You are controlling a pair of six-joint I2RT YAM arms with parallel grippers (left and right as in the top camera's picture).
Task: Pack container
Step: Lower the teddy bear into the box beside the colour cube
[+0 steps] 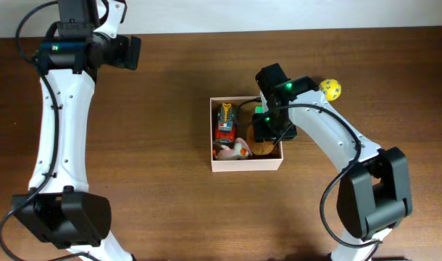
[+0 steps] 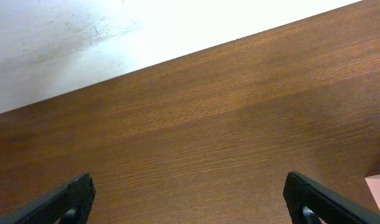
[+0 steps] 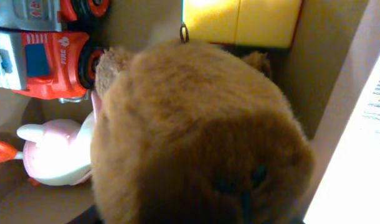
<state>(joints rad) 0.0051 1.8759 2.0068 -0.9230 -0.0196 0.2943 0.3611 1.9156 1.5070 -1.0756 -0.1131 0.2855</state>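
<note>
We judge the step in hand to be setting a toy down inside the container [image 1: 246, 164], which sits near the middle of the desk [image 1: 163, 145]. The right pincer [image 1: 268, 130] hangs low over the box's 3 o'clock side. Its wrist camera is almost filled by a brown plush toy [image 3: 196, 137], and the fingers are opening around the plush.

Around the plush in that view, a red fire truck [image 3: 43, 56] lies toward 10 o'clock and a pink-and-white toy [image 3: 56, 152] toward 8 o'clock. A yellow block [image 3: 240, 22] shows at 12 o'clock against the tan wall.

The left pincer [image 2: 190, 205] is parked well away at the desk's 10 o'clock corner. Its fingers are spread wide with nothing between them and only bare wood below.

A yellow ball [image 1: 330, 88] rests on the desk at about 2 o'clock from the container, outside it. In our judgement the next move calls for leaving the plush settled in its corner and lifting the right arm straight up, clear of the wall. The ball looks like the likeliest next pick, and being round it may roll if nudged.
</note>
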